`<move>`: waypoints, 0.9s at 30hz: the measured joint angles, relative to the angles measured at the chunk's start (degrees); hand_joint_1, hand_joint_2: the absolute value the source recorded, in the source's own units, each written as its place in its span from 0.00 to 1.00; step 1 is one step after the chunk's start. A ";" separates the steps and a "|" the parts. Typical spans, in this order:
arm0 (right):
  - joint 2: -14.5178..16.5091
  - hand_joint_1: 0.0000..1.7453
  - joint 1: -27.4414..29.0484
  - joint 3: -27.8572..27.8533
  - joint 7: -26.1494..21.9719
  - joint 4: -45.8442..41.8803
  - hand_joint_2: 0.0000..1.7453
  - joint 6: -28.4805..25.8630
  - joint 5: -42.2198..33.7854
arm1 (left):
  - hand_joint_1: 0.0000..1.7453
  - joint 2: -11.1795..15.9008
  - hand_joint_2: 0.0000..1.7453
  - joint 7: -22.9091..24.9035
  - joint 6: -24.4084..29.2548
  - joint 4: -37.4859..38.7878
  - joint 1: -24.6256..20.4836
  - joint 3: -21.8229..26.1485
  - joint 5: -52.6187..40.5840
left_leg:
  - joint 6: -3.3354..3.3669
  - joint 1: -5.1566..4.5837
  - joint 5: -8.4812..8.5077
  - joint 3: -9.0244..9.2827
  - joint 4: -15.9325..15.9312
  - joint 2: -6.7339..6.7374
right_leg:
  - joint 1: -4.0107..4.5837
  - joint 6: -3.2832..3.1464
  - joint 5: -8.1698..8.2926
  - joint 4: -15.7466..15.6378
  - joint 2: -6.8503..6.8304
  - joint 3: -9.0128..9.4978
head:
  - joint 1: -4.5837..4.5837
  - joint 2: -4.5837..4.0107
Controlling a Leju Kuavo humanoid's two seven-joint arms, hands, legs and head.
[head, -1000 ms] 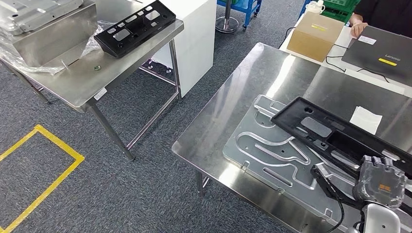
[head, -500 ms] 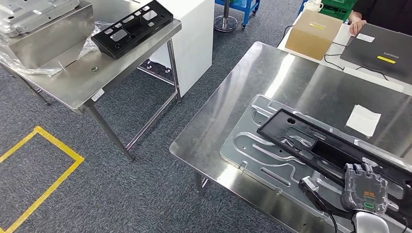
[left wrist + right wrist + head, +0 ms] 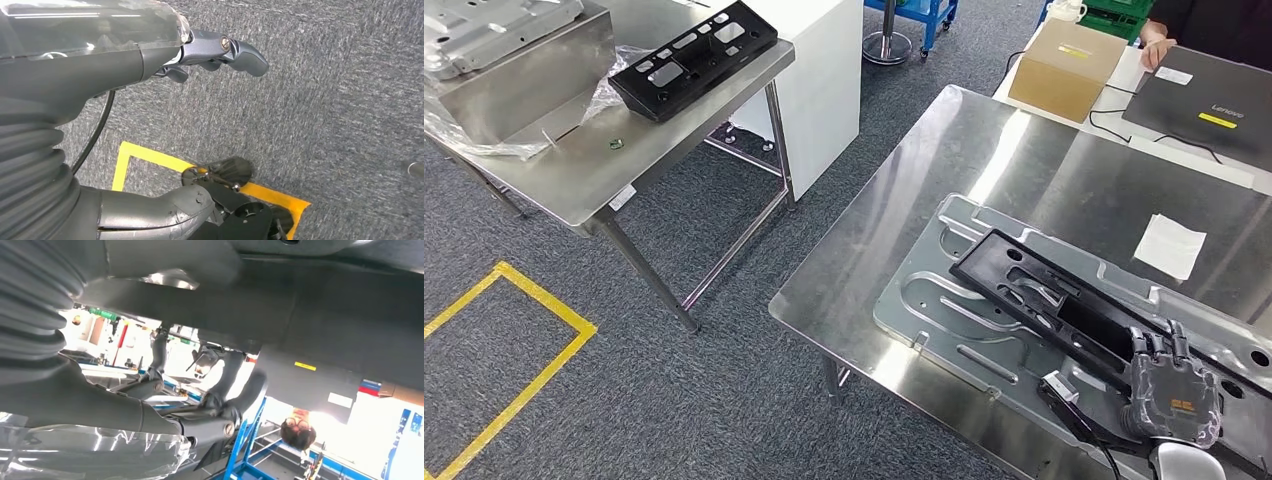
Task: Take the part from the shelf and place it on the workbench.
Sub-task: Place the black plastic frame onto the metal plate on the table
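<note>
A long black part (image 3: 1044, 295) with cut-outs lies slanted across a silver metal plate (image 3: 944, 310) on the steel workbench (image 3: 984, 150). My right hand (image 3: 1172, 385) is open over the part's near end at the bench's front right, fingers over its edge. In the right wrist view the black part (image 3: 320, 325) runs just beyond the dark fingers (image 3: 220, 390). A second black part (image 3: 692, 55) rests on the steel shelf table (image 3: 574, 160) at the far left. My left hand (image 3: 100, 65) hangs over grey carpet, fingers apart and holding nothing.
A cardboard box (image 3: 1064, 65), a closed laptop (image 3: 1204, 100) and a white paper (image 3: 1169, 245) sit beyond the plate. A person's hand (image 3: 1154, 48) rests by the laptop. A white cabinet (image 3: 824, 60) stands between the tables. Yellow tape (image 3: 514, 330) marks the floor.
The black part has come down and slid left, from tilted above the plate to lying along it. My right hand moved slightly left with it and sank lower in the picture.
</note>
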 joint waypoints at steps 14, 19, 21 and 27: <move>-0.03 0.00 -0.04 0.12 0.22 0.27 0.00 0.01 -0.01 | 0.00 1.14 1.00 1.01 2.18 3.04 -0.12 -1.58 -0.42 | -0.04 0.00 0.03 0.04 -0.07 0.00 | 0.00 -0.03 -0.02 0.00 0.00 0.03 | 0.02 0.00; -0.03 0.00 -0.04 0.14 0.31 0.55 0.00 -0.01 -0.03 | 0.00 1.48 0.25 1.08 2.29 3.85 -0.18 -1.72 -0.03 | -0.04 -0.01 0.02 0.04 -0.07 0.00 | -0.01 -0.03 -0.02 -0.03 0.00 0.05 | 0.02 0.00; -0.03 0.00 -0.02 0.13 0.34 0.61 0.00 -0.01 -0.09 | 0.00 1.62 0.00 0.99 2.29 4.19 -0.19 -1.72 0.19 | -0.04 -0.01 0.02 0.04 -0.07 0.00 | -0.01 -0.03 -0.02 -0.04 0.00 0.05 | 0.03 0.00; -0.03 0.00 0.01 0.07 0.34 0.66 0.00 -0.08 -0.20 | 0.00 1.98 0.00 0.38 2.24 5.12 -0.20 -1.72 0.62 | -0.04 -0.02 0.02 0.05 -0.07 0.00 | -0.01 -0.03 -0.02 -0.05 0.00 0.06 | 0.04 0.00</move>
